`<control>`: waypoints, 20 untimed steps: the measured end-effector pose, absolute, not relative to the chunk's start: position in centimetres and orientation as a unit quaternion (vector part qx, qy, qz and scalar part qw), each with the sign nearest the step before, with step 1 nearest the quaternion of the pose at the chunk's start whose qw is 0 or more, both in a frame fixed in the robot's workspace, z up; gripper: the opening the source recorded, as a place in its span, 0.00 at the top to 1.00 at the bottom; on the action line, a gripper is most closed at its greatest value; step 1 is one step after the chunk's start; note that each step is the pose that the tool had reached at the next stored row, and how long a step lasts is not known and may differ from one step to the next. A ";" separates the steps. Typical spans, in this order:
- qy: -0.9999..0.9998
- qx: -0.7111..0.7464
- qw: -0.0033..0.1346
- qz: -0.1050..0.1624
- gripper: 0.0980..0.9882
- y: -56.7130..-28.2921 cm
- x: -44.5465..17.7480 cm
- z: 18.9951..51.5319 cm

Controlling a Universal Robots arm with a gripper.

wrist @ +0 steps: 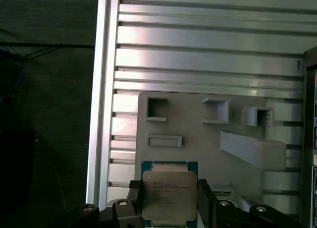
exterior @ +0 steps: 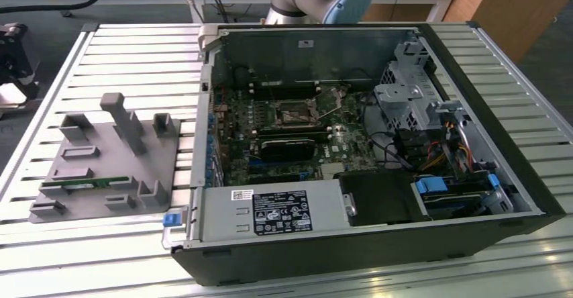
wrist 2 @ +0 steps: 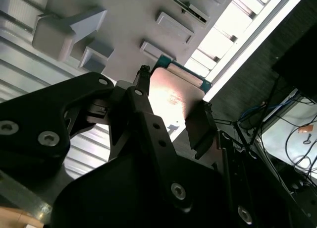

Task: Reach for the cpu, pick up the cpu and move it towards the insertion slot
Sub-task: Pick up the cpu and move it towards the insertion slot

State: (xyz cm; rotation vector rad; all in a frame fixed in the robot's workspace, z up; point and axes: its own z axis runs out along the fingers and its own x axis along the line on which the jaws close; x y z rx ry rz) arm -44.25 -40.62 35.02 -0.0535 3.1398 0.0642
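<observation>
The cpu (wrist: 169,196) sits clamped between both fingers (wrist: 204,200).

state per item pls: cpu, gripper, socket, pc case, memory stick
small square silver-topped cpu: held above the grey fixture tray, clamped on two sides.
black gripper: shut on the cpu.
silvery-framed square insertion slot: empty, dark centre exposed.
black computer case: on its side, side panel off.
long green memory stick: lying in the grey fixture tray.
</observation>
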 end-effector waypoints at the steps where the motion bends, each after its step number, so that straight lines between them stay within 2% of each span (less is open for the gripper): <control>1: 1.000 -0.017 0.000 0.020 0.51 -40.6 -44.3 35.2; 14: 1.000 -0.017 0.000 0.020 0.51 -40.6 -44.3 37.6; 20: 1.000 -0.017 0.000 0.020 0.51 -40.6 -43.4 37.7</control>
